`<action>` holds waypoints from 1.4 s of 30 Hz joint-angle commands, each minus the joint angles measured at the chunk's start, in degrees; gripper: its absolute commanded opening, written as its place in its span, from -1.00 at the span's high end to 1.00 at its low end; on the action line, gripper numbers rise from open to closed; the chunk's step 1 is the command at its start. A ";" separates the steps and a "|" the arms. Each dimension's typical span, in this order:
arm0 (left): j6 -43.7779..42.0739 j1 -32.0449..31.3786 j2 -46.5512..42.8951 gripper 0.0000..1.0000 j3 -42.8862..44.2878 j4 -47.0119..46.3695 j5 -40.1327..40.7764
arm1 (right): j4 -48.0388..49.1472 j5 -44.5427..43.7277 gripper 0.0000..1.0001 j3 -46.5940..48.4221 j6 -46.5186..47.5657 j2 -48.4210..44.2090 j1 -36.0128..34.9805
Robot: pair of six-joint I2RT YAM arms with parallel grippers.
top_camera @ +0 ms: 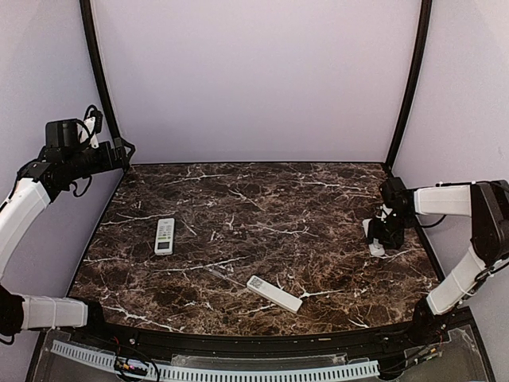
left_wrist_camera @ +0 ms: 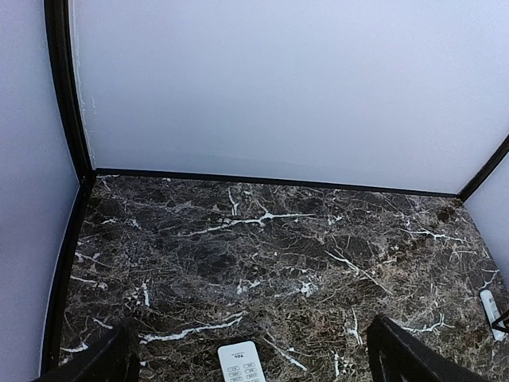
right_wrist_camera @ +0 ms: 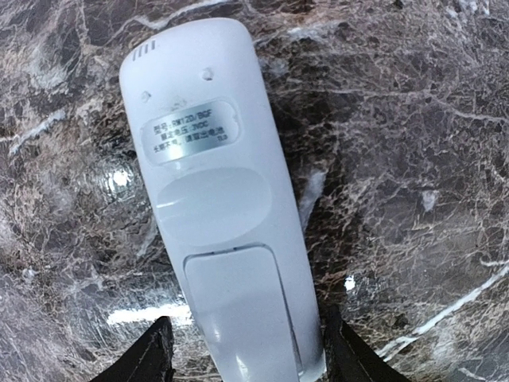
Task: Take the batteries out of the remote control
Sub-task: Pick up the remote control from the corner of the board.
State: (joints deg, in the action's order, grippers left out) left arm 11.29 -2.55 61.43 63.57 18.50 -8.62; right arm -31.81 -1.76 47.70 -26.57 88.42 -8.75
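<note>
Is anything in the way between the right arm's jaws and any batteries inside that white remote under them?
Yes. The remote lies back up and its battery cover is shut, so no batteries show. That cover sits at the end that the right gripper straddles with its jaws.

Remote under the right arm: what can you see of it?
The remote is a slim white plastic bar lying back-up on the dark marble table, near its right edge. Its back shows small slots at its rounded end, two tiny dots, a silver label with fine print, a shallow oval dimple and a shut battery cover. The right end effector straddles its cover end, open; a gap shows at one finger, and contact at the other cannot be told.
</note>
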 commanded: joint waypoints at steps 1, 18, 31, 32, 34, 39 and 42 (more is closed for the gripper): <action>0.14 -0.18 0.10 -0.98 -0.34 0.06 -0.61 | -0.94 -1.65 -0.23 1.70 0.11 1.40 -1.56; 0.48 -0.17 0.36 -0.98 -0.28 0.37 -0.83 | -2.99 -4.74 -0.06 2.90 -0.59 3.93 -2.75; 0.76 -0.16 0.17 -0.98 -0.22 0.39 -0.98 | -0.59 0.30 0.19 2.31 2.11 1.07 -3.30; 0.93 -0.13 0.18 -0.98 -0.21 0.39 -1.29 | -0.57 0.75 0.19 2.37 2.59 0.72 -3.60; 1.79 -0.17 0.16 -0.98 -0.20 0.28 -2.04 | -0.57 1.48 0.19 2.63 3.27 -0.08 -4.45; 5.81 -0.18 -0.48 -0.98 -1.90 -1.07 -4.20 | -1.37 4.43 0.18 4.22 4.03 -1.88 -7.68; 8.47 -0.20 -1.16 -0.98 -4.02 -1.31 -5.09 | -1.77 4.73 0.18 5.55 3.99 -1.64 -10.68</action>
State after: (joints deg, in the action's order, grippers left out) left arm 15.70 -2.55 61.76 62.61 17.61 -11.46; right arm -33.98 0.89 50.39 -23.46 88.01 -16.27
